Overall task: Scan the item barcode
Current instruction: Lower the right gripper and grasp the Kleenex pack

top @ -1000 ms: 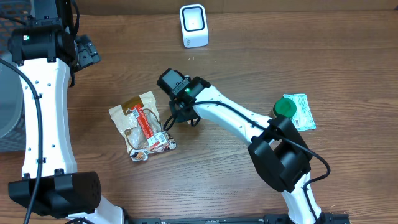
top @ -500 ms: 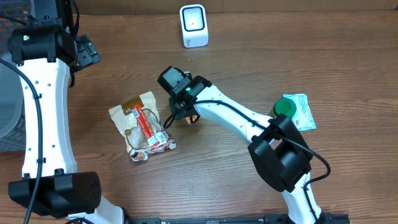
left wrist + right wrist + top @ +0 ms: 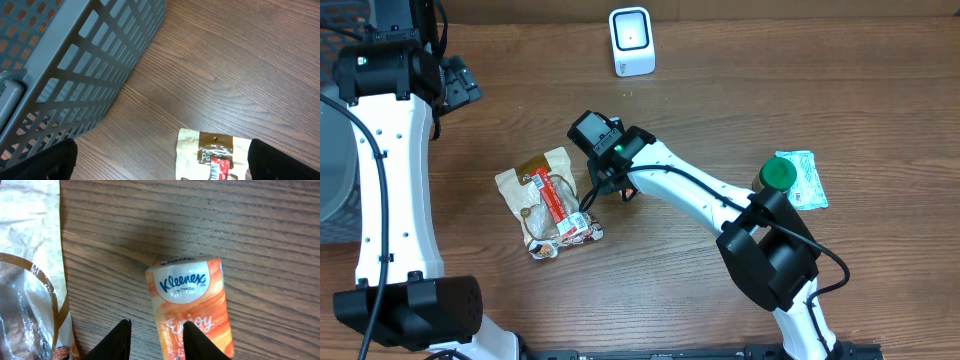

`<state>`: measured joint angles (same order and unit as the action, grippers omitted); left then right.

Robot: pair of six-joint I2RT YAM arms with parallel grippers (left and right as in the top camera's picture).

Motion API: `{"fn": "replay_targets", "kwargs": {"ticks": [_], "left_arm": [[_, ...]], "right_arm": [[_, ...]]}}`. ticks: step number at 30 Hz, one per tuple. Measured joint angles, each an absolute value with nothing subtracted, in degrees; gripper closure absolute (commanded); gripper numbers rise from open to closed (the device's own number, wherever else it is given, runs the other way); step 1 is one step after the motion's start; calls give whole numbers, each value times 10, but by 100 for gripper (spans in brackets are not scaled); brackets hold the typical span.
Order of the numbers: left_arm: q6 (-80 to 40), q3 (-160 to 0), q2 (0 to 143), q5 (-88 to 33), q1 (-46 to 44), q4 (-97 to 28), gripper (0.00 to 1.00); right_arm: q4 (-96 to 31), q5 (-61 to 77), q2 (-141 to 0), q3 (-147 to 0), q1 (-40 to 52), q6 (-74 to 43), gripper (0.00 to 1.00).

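Note:
An orange Kleenex tissue pack (image 3: 187,300) lies flat on the wooden table, label up, in the right wrist view. My right gripper (image 3: 159,330) hangs just over its near end with the jaws apart. One finger (image 3: 199,341) covers the pack and the other (image 3: 120,341) stands over bare wood to its left, so nothing is gripped. From overhead the right gripper (image 3: 608,186) hides most of the pack. The white scanner (image 3: 631,41) stands at the table's far edge. My left gripper (image 3: 460,84) is wide open and empty at the far left.
A beige and brown snack pouch (image 3: 548,200) lies just left of the right gripper and also shows as the snack pouch (image 3: 214,152) in the left wrist view. A grey mesh basket (image 3: 75,65) fills the left side. A green-lidded container (image 3: 780,173) and a teal packet (image 3: 807,178) sit at the right.
The right gripper has shifted slightly left and towards the far edge over the tissue pack. The left arm has not moved.

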<state>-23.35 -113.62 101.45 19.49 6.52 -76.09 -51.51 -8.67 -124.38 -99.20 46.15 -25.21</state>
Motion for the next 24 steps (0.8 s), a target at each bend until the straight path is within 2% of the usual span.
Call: {"fn": "replay_targets", "kwargs": {"ticks": [20, 24], "left_arm": [[-234, -1136, 1014, 195, 65, -761, 0], [-234, -1136, 1014, 195, 65, -761, 0]], "right_arm": [[-508, -191, -1287, -992, 495, -252, 65], [-506, -206, -1297, -992, 499, -251, 70]]}}
